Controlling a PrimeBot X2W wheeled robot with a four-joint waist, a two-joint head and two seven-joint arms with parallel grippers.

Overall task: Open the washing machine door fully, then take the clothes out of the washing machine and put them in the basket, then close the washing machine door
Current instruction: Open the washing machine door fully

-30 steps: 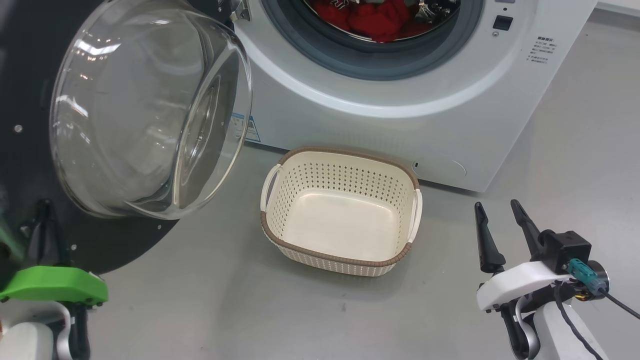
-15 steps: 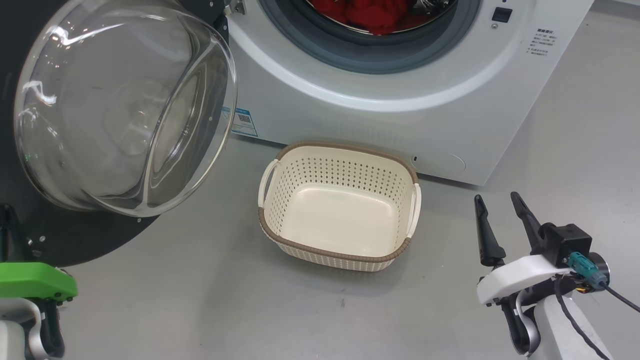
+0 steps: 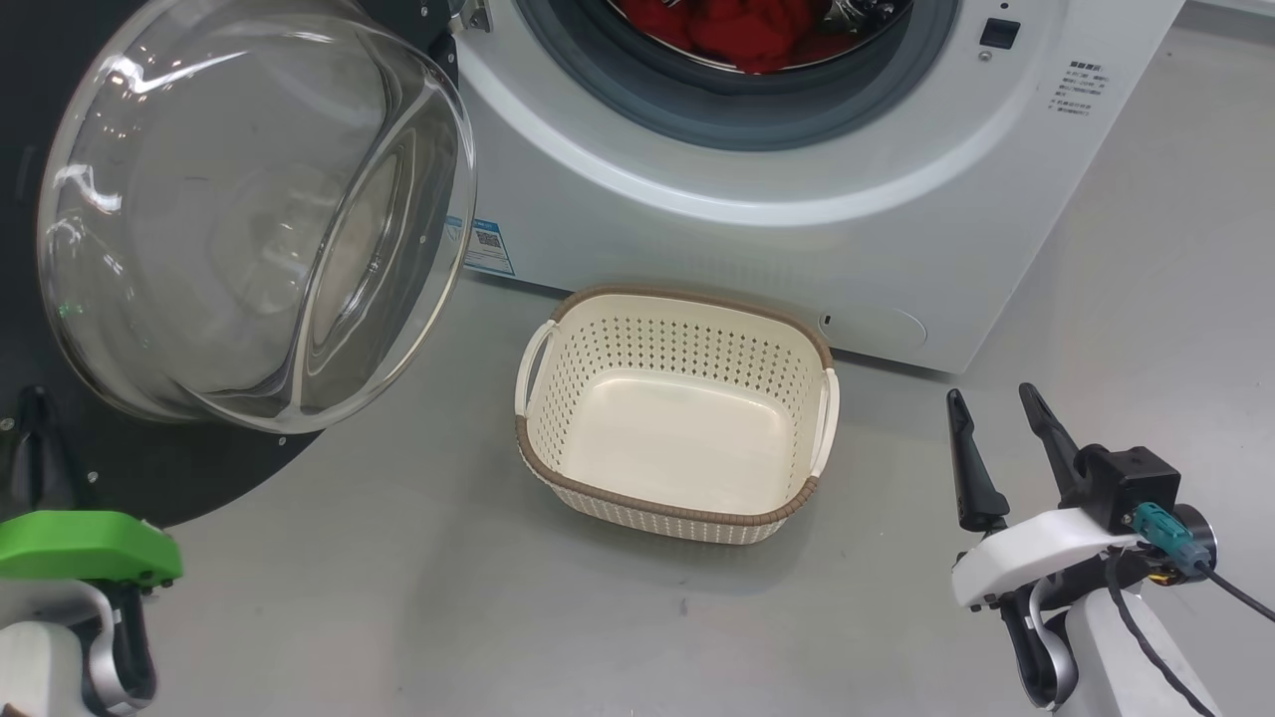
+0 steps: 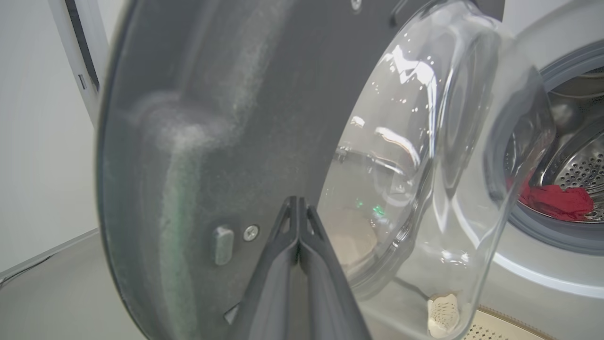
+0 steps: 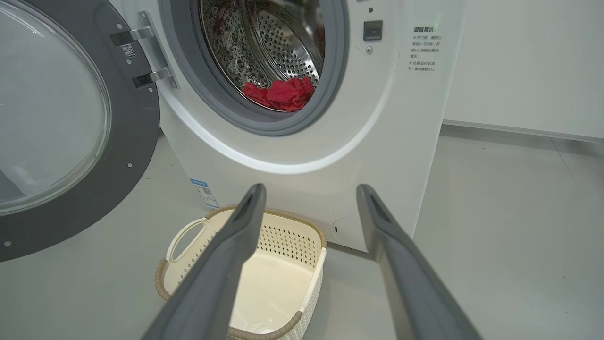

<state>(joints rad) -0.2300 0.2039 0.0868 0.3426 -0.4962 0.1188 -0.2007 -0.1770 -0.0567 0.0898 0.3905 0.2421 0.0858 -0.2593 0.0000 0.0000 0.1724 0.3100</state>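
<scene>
The washing machine door (image 3: 259,219) stands swung open at the left, its glass bowl bulging toward me. My left gripper (image 4: 298,203) is shut on nothing, tips close to the door's dark inner ring (image 4: 212,118) beside a small latch; whether they touch I cannot tell. In the head view the left gripper (image 3: 35,403) sits low under the door. Red clothes (image 3: 757,25) lie in the steel drum of the white washing machine (image 3: 797,229), also seen as clothes (image 5: 283,94). The cream basket (image 3: 687,299) stands empty on the floor before the machine. My right gripper (image 3: 991,396) is open right of it.
Grey floor (image 3: 398,597) spreads around the basket and between the two arms. A blue label (image 3: 483,244) marks the machine's lower left corner. In the right wrist view a white wall (image 5: 519,71) rises right of the machine, with bare floor below it.
The door has swung a little further left and open, with my left gripper following it. The head view has shifted slightly. The right gripper has stayed put and open.
</scene>
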